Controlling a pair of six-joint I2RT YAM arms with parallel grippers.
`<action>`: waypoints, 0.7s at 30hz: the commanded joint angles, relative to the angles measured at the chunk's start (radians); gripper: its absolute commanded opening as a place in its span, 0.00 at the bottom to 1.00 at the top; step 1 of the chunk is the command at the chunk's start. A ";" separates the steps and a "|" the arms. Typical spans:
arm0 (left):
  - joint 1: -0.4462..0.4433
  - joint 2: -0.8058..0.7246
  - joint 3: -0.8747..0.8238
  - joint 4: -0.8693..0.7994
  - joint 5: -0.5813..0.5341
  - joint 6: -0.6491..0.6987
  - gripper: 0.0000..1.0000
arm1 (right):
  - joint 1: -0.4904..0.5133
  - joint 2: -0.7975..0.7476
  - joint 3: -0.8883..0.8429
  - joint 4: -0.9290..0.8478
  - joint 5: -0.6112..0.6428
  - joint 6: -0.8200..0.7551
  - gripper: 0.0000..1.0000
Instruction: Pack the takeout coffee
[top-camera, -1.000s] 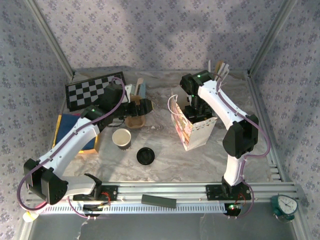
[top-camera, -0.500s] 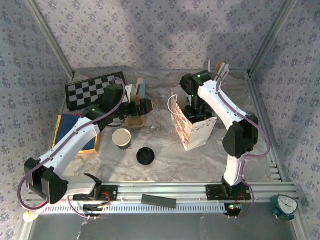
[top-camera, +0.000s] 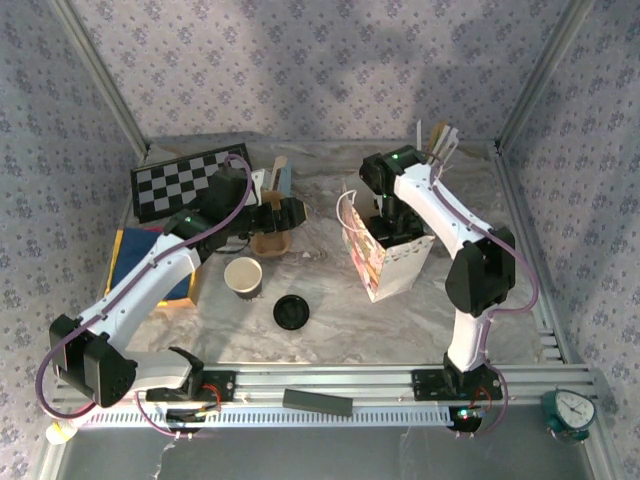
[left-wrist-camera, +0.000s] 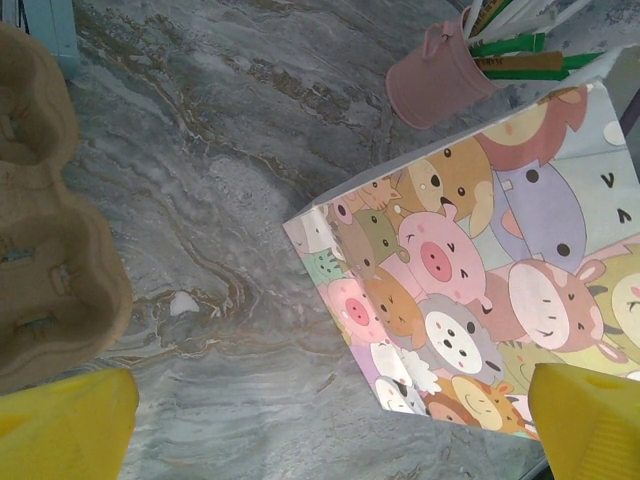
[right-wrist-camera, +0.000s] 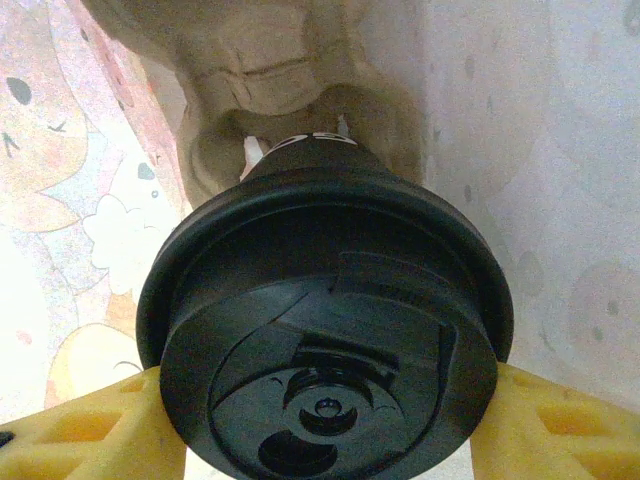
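Seen from above, two white and black robot arms work over a grey marbled desk (top-camera: 320, 330) walled in with patterned cloth. The right arm reaches down into an open paper bag (top-camera: 385, 262) printed with cartoon animals, which stands upright right of centre. In the right wrist view, the takeout coffee (right-wrist-camera: 325, 350) sits inside that bag, its round black lid facing the camera. The yellow right fingers (right-wrist-camera: 80, 435) press against the lid's rim, one on each side, grasping the cup. Below the cup is a brown moulded tray (right-wrist-camera: 265, 80); the cup's base seems to sit in one of its hollows, though the lid hides the contact. The bag's printed wall stands to the left and its pale wall to the right. The left fingers (left-wrist-camera: 60, 425) are spread wide and hold nothing, hovering over the desk left of the bag. Beside them lies a brown cardboard cup holder (left-wrist-camera: 45, 200), and beyond the bag stands a pink bucket (left-wrist-camera: 440, 70) of sticks. In the top view, a lidless cup (top-camera: 243, 277) with a white inside stands on the desk in front of the left arm, with a loose black lid (top-camera: 290, 311) lying flat near it. A checkered board (top-camera: 185, 182) lies at the far left.
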 joint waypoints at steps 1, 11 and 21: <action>0.006 0.001 0.030 0.017 0.017 0.000 1.00 | -0.008 -0.007 -0.023 0.011 -0.015 -0.012 0.65; 0.005 0.003 0.028 0.020 0.014 -0.005 1.00 | -0.012 0.004 -0.054 0.044 -0.023 -0.022 0.65; 0.006 0.006 0.031 0.019 0.013 -0.005 1.00 | -0.011 0.006 -0.046 0.037 -0.022 -0.024 0.65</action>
